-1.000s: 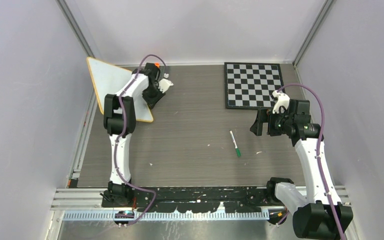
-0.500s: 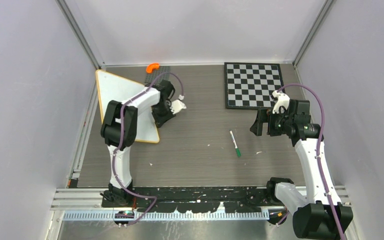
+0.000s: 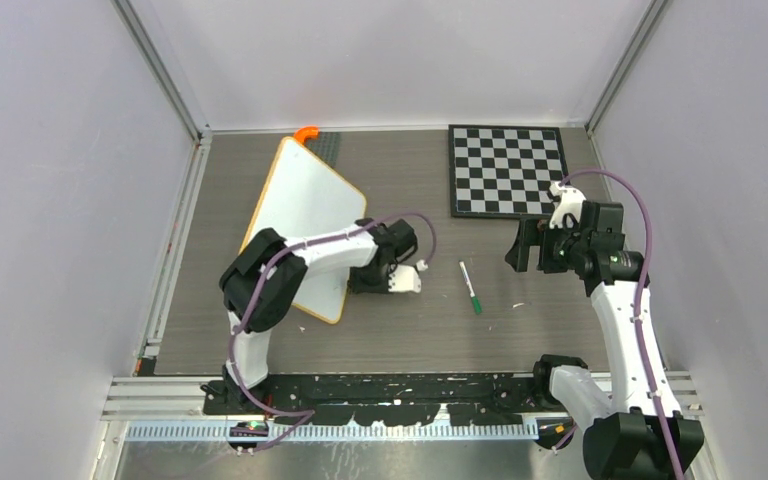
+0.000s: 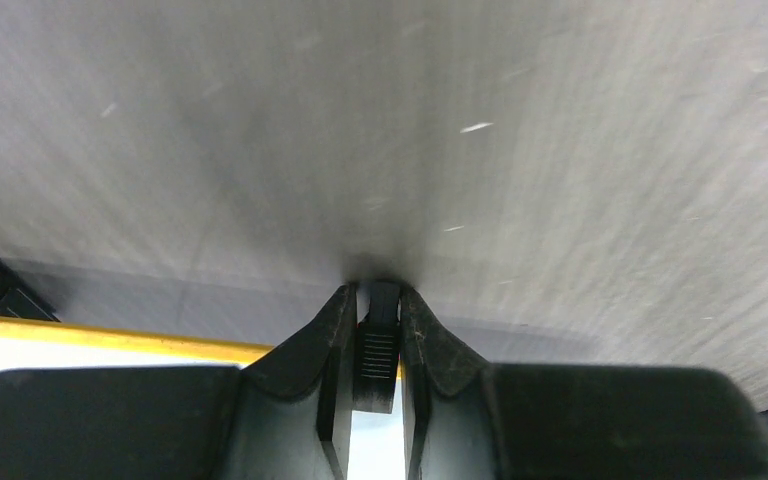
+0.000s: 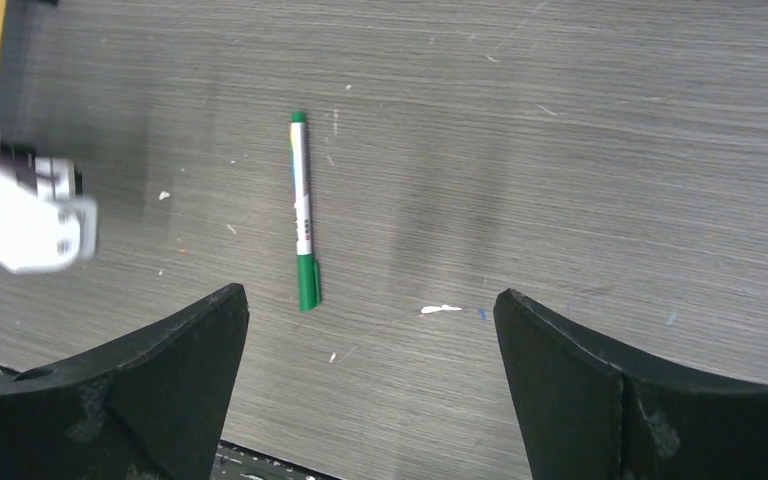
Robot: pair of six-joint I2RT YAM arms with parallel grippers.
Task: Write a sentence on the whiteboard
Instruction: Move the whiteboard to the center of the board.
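The whiteboard [image 3: 305, 215] lay on the left half of the table [image 3: 410, 330], turned cornerwise so one corner pointed far and another near. Its white face was up and its yellow rim showed all round. The left arm reached across its near part. The left gripper [image 3: 358, 283] sat at the board's right near edge. In the left wrist view that gripper [image 4: 378, 295] was pinched narrow, its fingers [image 4: 335, 340] closed on a ribbed black clip [image 4: 378, 350] at the rim of the board [image 4: 60, 355].

The right gripper [image 3: 525, 248] hung over the right side of the table, just near the chessboard [image 3: 507, 170], with its jaws wide apart and nothing between them. From the right wrist, the gripper [image 5: 367, 300] looked down on a marker [image 5: 303, 210] lying flat on the table.

The marker [image 3: 470, 288] lay mid-table, between the two grippers and apart from both, its green cap at the near end. A small orange piece [image 3: 306, 133] sat at the far edge, just beyond the board's far corner.
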